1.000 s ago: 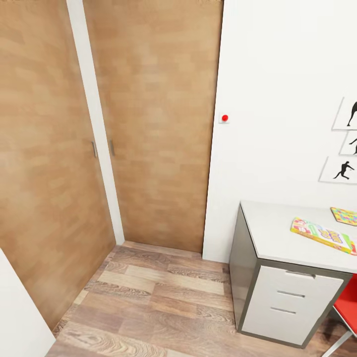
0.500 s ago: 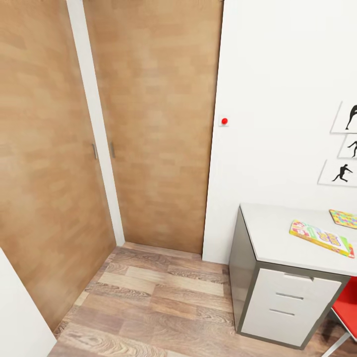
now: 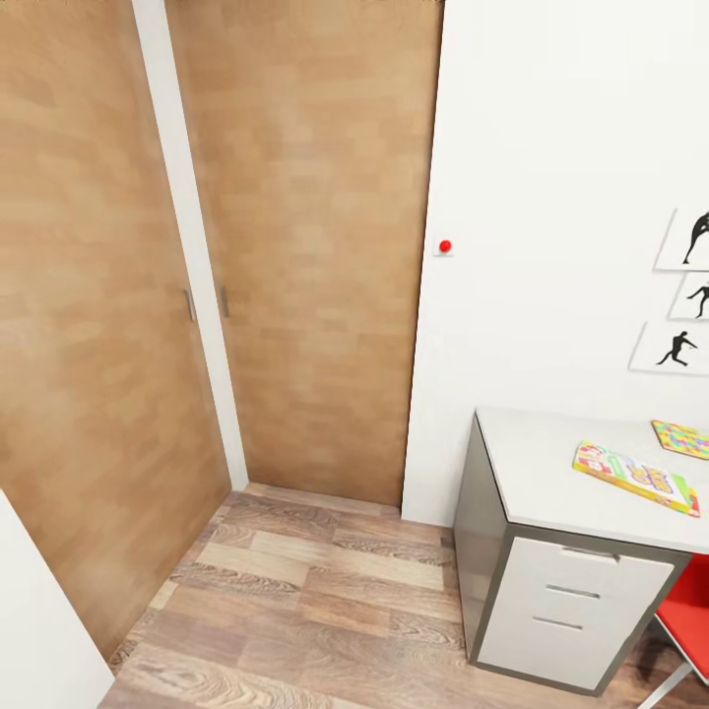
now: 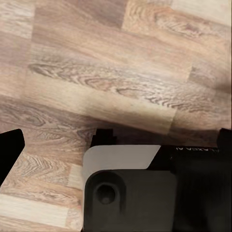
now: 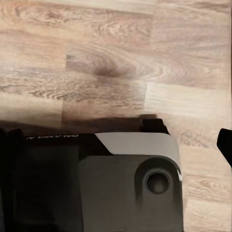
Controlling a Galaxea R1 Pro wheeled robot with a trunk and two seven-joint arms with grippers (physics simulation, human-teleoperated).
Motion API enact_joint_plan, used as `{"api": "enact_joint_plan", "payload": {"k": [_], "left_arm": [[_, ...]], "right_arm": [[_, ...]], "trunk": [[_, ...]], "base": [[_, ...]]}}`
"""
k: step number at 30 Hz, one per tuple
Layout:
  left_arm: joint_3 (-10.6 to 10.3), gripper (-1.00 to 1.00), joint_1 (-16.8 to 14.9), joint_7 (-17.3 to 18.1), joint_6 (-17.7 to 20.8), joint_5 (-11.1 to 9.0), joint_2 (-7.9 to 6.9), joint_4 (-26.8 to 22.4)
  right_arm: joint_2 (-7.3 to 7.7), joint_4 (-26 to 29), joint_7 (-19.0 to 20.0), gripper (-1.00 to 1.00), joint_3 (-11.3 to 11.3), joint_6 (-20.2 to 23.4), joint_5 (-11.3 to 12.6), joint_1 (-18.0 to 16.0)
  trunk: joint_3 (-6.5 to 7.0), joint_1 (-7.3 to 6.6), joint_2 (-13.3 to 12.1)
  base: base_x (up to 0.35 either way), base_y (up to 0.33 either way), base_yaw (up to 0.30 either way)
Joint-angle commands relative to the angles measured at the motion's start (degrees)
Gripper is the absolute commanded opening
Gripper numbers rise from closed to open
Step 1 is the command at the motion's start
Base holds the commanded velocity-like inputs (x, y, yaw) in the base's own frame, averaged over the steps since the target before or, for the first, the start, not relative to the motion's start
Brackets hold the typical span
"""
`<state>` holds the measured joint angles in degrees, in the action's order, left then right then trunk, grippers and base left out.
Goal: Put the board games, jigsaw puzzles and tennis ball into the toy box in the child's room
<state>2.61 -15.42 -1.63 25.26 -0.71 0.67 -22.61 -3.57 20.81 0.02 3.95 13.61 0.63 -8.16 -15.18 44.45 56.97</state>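
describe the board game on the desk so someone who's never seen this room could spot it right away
Start at the white wall with the black silhouette pictures; below them stands the grey-white table with white drawers. On its top, nearer the front edge, lies the board game, a flat box with a bright green, yellow and pink printed lid. Unlike the jigsaw puzzle behind it, a thin patterned square, it is a thicker box.

The doors [image 3: 315, 246] look like matt brown wood veneer with slim metal bar handles [image 3: 224, 301], and the floor [image 3: 315, 611] is wood plank with strong, streaky grain, matt in both wrist views too. The table [image 3: 551, 463] has a smooth pale top, flat grey sides and white drawer fronts. On it lies a board game [image 3: 635, 476] of glossy printed card; the chair seat [image 3: 689, 615] looks like smooth red plastic.
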Motion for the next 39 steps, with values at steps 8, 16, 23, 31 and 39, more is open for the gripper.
{"api": "enact_joint_plan", "payload": {"k": [8,16,23,31,39], "left_arm": [[1.56,1.00,-4.89,-0.08,10.51,-2.74,-0.22,-10.11],[1.84,1.00,-11.27,0.02,14.06,-3.37,-0.31,-12.45],[2.51,1.00,-13.30,0.12,16.50,-3.81,-0.35,-14.24],[3.28,1.00,-13.54,1.00,22.06,-3.93,-0.33,-17.68],[4.05,1.00,-13.57,4.51,23.29,-3.95,-0.32,-18.32]], "right_arm": [[-0.39,10.82,0.23,1.00,2.07,8.97,0.06,-3.30],[-0.71,21.29,0.23,1.00,2.34,12.16,1.73,-3.95],[-1.02,24.23,-0.13,1.00,2.05,12.46,4.85,-4.04],[-1.03,24.58,-0.12,1.00,2.02,12.33,5.27,-4.03],[-0.75,24.62,0.17,1.00,2.30,12.56,5.40,-3.98]], "trunk": [[1.35,-1.76,-3.17],[2.79,-3.51,-6.38],[4.05,-5.05,-9.19],[5.48,-6.81,-12.39],[6.92,-8.57,-15.60]], "base": [[0.000,0.000,0.000],[0.000,0.000,0.000],[0.000,0.000,0.000],[0.000,0.000,0.000],[0.000,0.000,0.000]]}}
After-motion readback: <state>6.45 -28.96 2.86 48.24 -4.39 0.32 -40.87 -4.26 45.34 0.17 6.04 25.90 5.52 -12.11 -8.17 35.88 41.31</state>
